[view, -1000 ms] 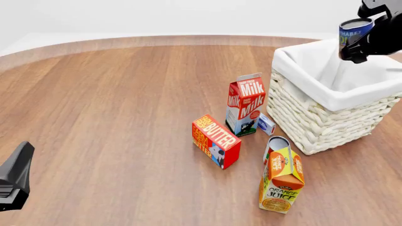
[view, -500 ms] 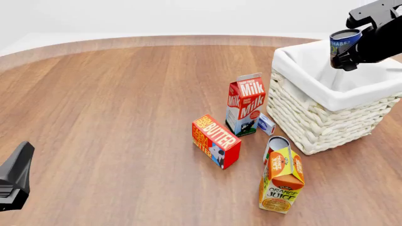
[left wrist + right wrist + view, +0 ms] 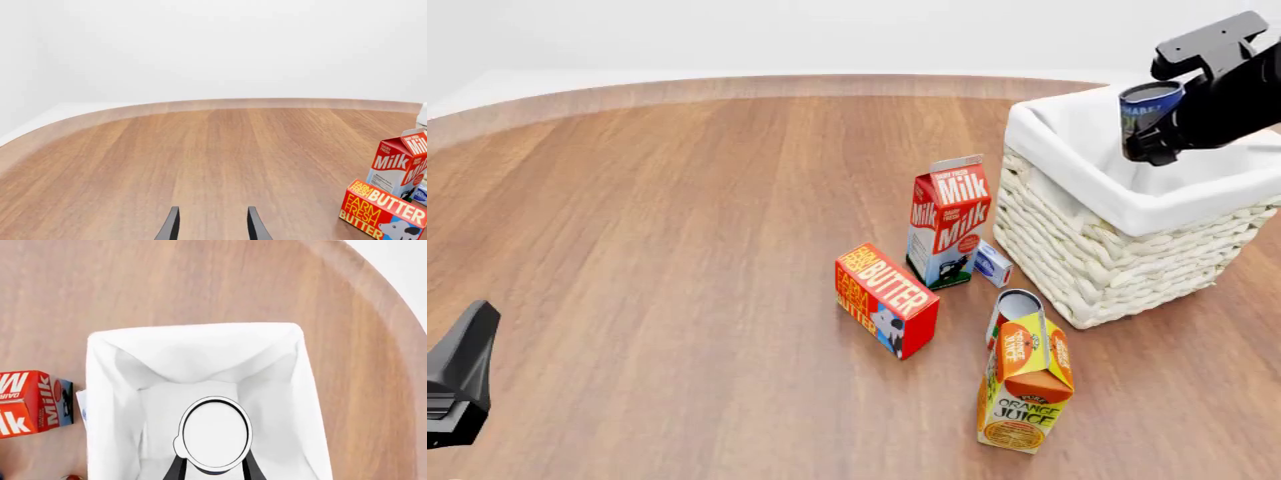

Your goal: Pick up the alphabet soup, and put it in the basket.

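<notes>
The cylindrical alphabet soup (image 3: 1149, 108), dark blue with a flat silver-white lid, was gripped by the right tool (image 3: 1169, 125) and held above the open mouth of the square woven wicker basket (image 3: 1101, 250), cloth-lined, near the counter's far right edge. The left tool (image 3: 211, 227) was spread apart, grasping nothing, over smooth wood-grain counter (image 3: 667, 230).

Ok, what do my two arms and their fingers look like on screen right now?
Both are plain black with no markings, cables or sleeves visible. The right gripper is a chunky, angular block with a flat plate on top. The left gripper has two slim, tapered, blade-like fingers; from the front it shows as a dark wedge.
</notes>
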You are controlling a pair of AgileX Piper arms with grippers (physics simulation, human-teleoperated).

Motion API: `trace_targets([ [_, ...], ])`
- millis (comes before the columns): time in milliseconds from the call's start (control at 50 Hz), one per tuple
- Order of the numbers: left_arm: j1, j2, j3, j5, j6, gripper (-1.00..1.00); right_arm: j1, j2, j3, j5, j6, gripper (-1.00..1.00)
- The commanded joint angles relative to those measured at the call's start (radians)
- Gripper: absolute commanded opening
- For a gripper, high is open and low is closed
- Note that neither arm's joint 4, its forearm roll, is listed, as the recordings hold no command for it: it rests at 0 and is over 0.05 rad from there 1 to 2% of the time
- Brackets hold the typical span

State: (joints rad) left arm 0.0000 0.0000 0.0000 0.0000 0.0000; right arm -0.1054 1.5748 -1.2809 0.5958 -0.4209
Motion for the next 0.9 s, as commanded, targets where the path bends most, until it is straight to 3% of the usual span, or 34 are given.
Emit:
trace_targets([
  [20,0.000,0.000,0.000,0.000,0.000,1.00,0.001,0.024,-0.005,-0.010,0.023,-1.00],
  [900,0.000,0.000,0.000,0.000,0.000,1.00,-0.003,0.126,-0.012,-0.038,0.023,-1.00],
])
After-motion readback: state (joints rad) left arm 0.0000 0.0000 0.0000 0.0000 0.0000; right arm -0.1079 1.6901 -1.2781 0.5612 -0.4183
